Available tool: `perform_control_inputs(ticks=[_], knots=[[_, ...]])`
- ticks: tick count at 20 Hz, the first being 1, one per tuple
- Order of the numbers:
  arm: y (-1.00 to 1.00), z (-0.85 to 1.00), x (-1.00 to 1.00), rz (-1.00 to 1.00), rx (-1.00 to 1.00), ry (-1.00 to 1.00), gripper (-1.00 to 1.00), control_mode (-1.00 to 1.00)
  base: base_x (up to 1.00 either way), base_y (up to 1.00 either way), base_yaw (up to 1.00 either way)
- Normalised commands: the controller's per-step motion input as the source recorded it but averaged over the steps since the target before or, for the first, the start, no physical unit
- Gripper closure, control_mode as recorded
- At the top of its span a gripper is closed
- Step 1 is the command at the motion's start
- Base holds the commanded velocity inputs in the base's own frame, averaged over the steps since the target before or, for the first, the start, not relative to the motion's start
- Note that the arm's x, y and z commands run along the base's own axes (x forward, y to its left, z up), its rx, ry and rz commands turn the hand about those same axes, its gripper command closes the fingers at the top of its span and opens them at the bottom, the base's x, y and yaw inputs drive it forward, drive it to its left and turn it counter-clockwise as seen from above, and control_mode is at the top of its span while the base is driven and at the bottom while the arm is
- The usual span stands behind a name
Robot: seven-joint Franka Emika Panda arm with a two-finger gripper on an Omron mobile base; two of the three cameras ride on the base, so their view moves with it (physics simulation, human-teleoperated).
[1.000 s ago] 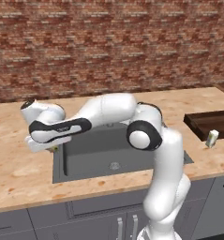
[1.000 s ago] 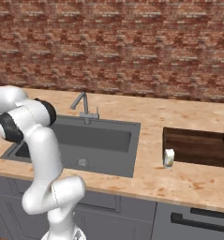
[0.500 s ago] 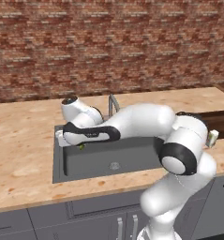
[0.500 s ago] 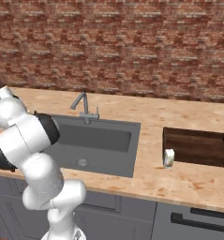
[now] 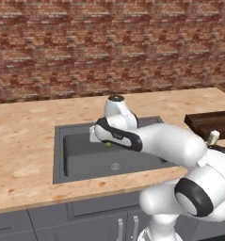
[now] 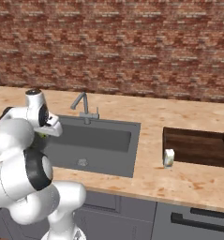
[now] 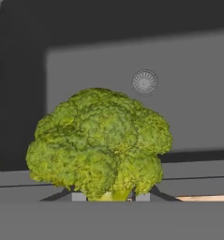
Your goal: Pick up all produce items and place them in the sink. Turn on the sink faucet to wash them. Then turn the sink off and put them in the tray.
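Observation:
A broccoli floret (image 7: pixel 101 145) with a bushy green top and pale stalk is held in my gripper (image 7: pixel 110 197), which is shut on its stalk. It hangs above the dark grey sink (image 7: pixel 188 112), over the basin's back part, with the round drain (image 7: pixel 145 82) below and beyond it. From the left base, the gripper (image 5: pixel 108 142) shows a speck of green broccoli (image 5: pixel 109 144) over the sink (image 5: pixel 81 155). From the right base, the gripper (image 6: pixel 42 135) is over the sink's (image 6: pixel 104 140) left end. The faucet (image 6: pixel 83 105) stands behind the basin. The brown tray (image 6: pixel 195 147) lies on the counter at the right.
A small cream carton (image 6: pixel 168 157) stands upright on the counter just in front of the tray's left part; it appears again (image 5: pixel 212 137) beside the tray (image 5: pixel 212 121). A brick wall runs behind the counter. My own arm crosses over the right half of the basin.
The arm has swung right, from the counter left of the sink to above the basin, carrying the broccoli along. The grip has not changed.

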Motion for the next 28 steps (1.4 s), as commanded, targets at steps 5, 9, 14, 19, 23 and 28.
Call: perform_control_inputs(ticks=[5,9,14,19,23,28], knots=[[-0.94,0.00,0.00,0.00,0.14,0.05,1.00,-1.00,0.00,0.00,0.00],[-0.94,0.00,0.00,0.00,0.14,0.07,1.00,-1.00,0.00,0.00,0.00],[-0.93,0.00,0.00,0.00,0.13,0.09,1.00,-1.00,0.00,0.00,0.00],[-0.83,-0.15,0.15,0.00,0.09,0.11,1.00,-1.00,0.00,0.00,0.00],[-0.59,-0.29,0.34,0.00,0.06,0.09,1.00,-1.00,0.00,0.00,0.00],[-0.25,-0.27,0.44,0.00,0.00,0.05,1.00,-1.00,0.00,0.00,0.00]])
